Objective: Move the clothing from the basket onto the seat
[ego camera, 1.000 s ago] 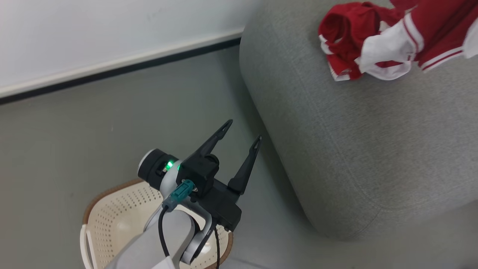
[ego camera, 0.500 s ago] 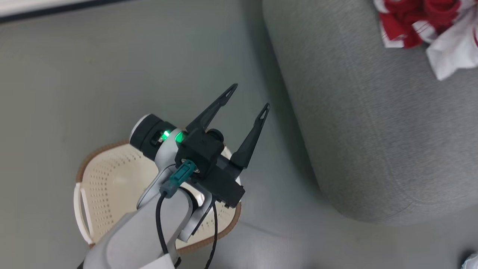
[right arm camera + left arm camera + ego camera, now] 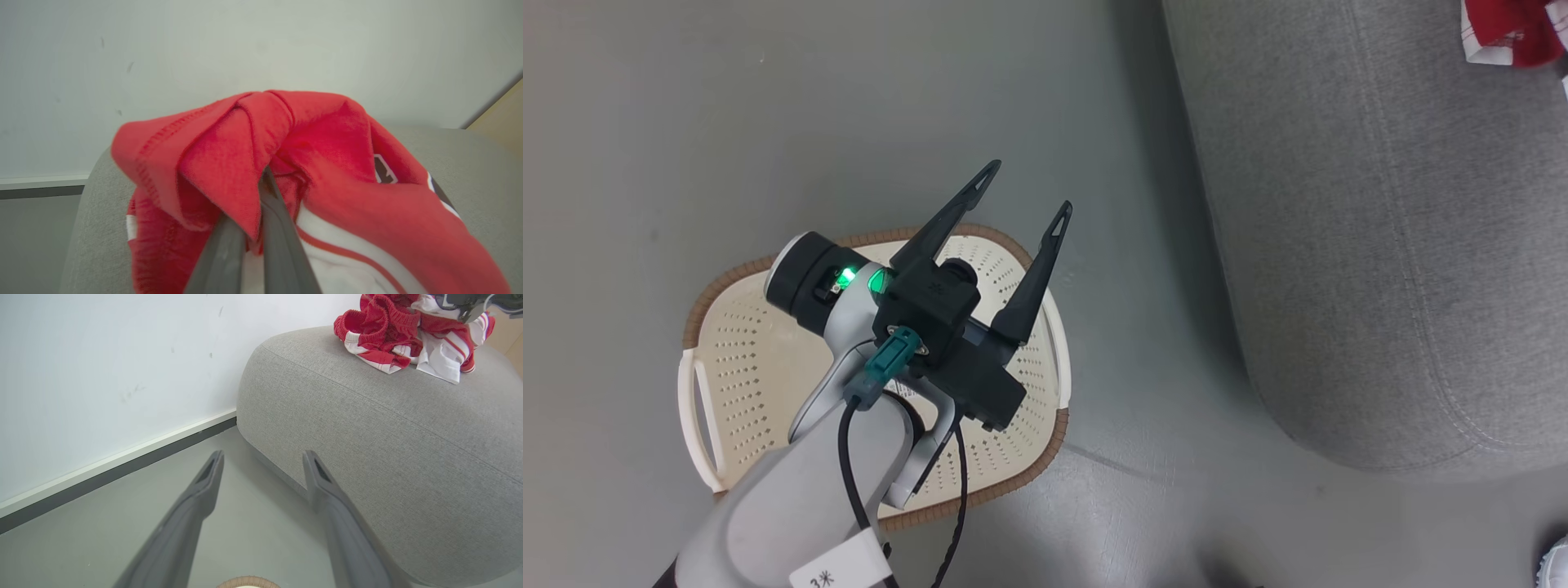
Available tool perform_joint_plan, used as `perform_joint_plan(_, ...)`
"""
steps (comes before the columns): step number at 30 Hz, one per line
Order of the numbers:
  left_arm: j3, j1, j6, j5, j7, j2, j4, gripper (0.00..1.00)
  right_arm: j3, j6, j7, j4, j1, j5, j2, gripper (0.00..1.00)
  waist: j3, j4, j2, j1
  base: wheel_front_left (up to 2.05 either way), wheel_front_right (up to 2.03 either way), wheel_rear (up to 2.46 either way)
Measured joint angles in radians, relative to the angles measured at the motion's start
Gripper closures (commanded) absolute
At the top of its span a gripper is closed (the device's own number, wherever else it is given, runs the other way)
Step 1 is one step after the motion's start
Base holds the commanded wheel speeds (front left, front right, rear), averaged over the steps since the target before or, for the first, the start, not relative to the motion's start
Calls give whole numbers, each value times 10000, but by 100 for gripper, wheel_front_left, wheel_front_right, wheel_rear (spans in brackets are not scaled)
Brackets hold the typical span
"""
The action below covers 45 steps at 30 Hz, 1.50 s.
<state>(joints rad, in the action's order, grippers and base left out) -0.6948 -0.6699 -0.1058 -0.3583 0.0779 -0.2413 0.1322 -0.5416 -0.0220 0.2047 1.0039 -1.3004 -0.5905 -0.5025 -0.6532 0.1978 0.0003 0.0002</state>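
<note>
One strip of floor (image 3: 1143,367) is lying open between basket (image 3: 1029,457) and seat (image 3: 1380,245) edge. I'm seeing the left gripper (image 3: 1028,187) spread over the basket, the right gripper (image 3: 261,183) pinching clothing (image 3: 318,155), seemingly on the seat.

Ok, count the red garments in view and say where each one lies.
2, as far as the heap shows, both on the sofa. The ribbed-waist garment lies bunched; the white-panelled garment touches it, pinched in the right gripper. The left arm hides part of the basket.
</note>
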Motion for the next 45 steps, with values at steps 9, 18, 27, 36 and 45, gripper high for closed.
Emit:
perform_joint_plan(9, 48, 35, 2, -104, 226, 50, 313, 0, -136, 414, 328, 560, 56, 113, 113, 0, 416, 217, -2, -2, 0, 0, 0)
perform_joint_plan(18, 387, 519, 2, -600, 871, 249, 951, 0, -424, 765, 447, 631, 1081, 282, 688, 0, 1455, 474, -2, -3, 0, 0, 0)
perform_joint_plan(27, 1087, 1163, -88, -888, 1285, 318, 1641, 0, -477, 926, 462, 161, 2174, 295, 1030, 0, 2698, 538, -4, -4, 0, 0, 0)
perform_joint_plan(36, 2002, 2498, -176, -1285, 1544, 261, 2153, 0, -589, 986, 489, -736, 3553, 366, 1553, 0, 3995, 309, -4, -5, 0, 0, 0)
perform_joint_plan(45, 2903, 3914, -184, -1505, 1651, 132, 2422, 0, -642, 894, 491, -1662, 5078, 439, 1885, 0, 5145, -89, -5, -6, 0, 0, 0)
